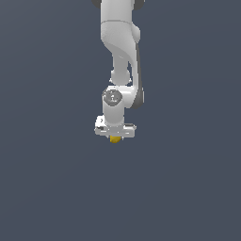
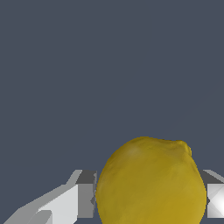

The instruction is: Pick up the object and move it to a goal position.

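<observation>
Gripping the yellow lump w/ the gripper — fingers clamped on either side of it. Lump pokes out just below the gripper — arm straight above.

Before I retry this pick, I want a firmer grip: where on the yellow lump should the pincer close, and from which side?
Grip the lump across its widest middle, coming straight down from above, as the pincer now sits. It is roundish with a small nub at one end, so pads belong on the smooth flanks, as the wrist view shows one finger on each side.
</observation>
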Controlling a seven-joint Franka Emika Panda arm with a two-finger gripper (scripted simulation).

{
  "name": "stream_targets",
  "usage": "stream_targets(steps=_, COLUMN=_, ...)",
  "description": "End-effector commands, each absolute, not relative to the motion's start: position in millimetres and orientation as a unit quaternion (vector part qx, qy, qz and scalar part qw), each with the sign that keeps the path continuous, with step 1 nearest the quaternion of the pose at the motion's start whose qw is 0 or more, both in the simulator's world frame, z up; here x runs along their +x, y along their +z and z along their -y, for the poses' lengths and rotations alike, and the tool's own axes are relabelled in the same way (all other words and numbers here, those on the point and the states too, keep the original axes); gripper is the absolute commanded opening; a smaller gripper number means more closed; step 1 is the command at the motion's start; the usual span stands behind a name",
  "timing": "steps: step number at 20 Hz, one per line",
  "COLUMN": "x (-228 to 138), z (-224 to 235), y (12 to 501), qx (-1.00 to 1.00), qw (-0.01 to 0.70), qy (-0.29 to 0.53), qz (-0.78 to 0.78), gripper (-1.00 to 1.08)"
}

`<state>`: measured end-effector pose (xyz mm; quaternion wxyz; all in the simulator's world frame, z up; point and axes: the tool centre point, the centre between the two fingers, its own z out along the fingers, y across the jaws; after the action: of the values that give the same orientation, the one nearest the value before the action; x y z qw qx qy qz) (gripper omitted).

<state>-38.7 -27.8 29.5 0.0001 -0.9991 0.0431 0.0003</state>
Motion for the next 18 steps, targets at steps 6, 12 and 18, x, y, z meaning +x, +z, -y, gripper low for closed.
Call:
stream_targets(steps=6, x=-28, z=36, y=47, qx=-0.999, qw=0.0, qy=0.0, qz=-0.043, gripper=-1.0)
stream_targets(steps=12, x=-7, z=51, y=79, qx=-0.999, qw=0.0, qy=0.0, qz=-0.043, gripper=-1.0)
stream_targets(steps=18, x=20, z=70, y=121, qx=-0.999, qw=0.0, qy=0.0, qz=-0.043, gripper=-1.0)
